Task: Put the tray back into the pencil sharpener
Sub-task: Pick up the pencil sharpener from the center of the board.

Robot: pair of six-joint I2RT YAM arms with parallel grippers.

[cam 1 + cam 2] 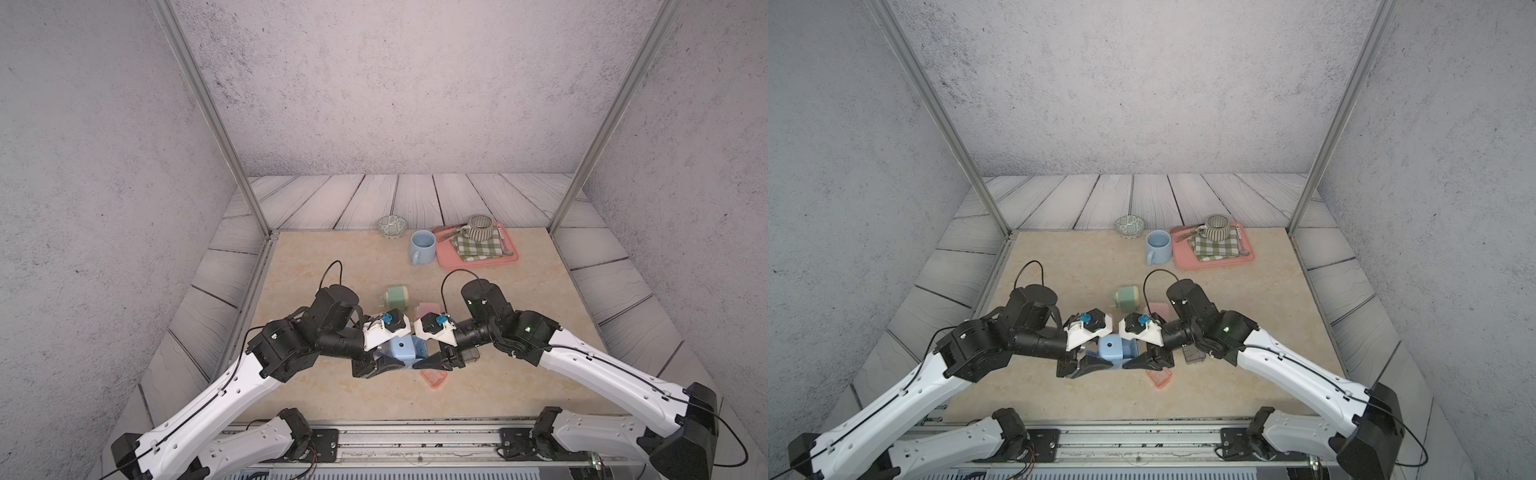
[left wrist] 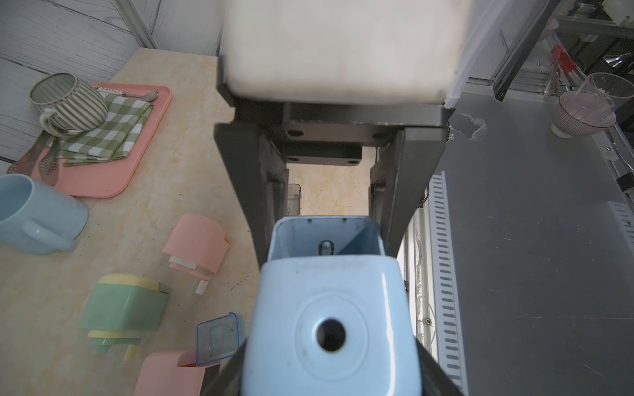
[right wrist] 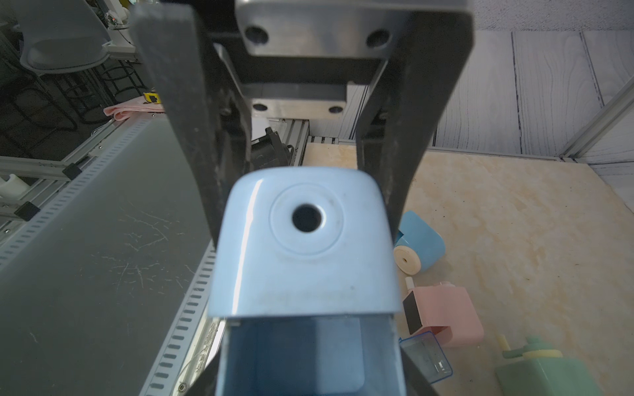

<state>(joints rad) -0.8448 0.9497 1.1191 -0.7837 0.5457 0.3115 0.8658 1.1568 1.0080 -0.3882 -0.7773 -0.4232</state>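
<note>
One blue pencil sharpener point(image 1: 401, 347) is held front-face up above the near middle of the desk point(image 1: 332, 270), pencil hole skyward, and its drawer slot point(image 2: 326, 236) is open and empty. The left gripper point(image 2: 329, 377) holds the hole end, its fingers point(image 3: 192, 120) at a middling spread and pressed to both flanks. The right gripper point(image 3: 308, 377) straddles the slot end, and its fingers point(image 2: 254, 178) also seem to sit against the body's sides. The body hangs well above the desk. The tray point(image 2: 218, 337) that looks like its match, clear with a blue rim, lies loose on the desk just beyond the sharpener, touched by neither gripper. I judge the task barely begun: the body is steadied, but the tray has yet to be picked up, lined up with the slot and pushed home, which calls for one gripper to let go. An orange-rimmed drawer point(image 1: 434, 378) and a smoky drawer point(image 1: 469, 355) lie near, with a green sharpener point(image 1: 397, 296) and a pink sharpener point(image 1: 428, 309) behind. Farther back stand a blue mug point(image 1: 422, 247), a patterned bowl point(image 1: 392, 226) and a pink platter point(image 1: 478, 261) carrying a striped mug point(image 1: 480, 227). The desk is beige and marbled, enclosed by pale plank-print borders point(image 1: 374, 199), grey textured walls point(image 1: 395, 83) and aluminium posts point(image 1: 216, 124).
</note>
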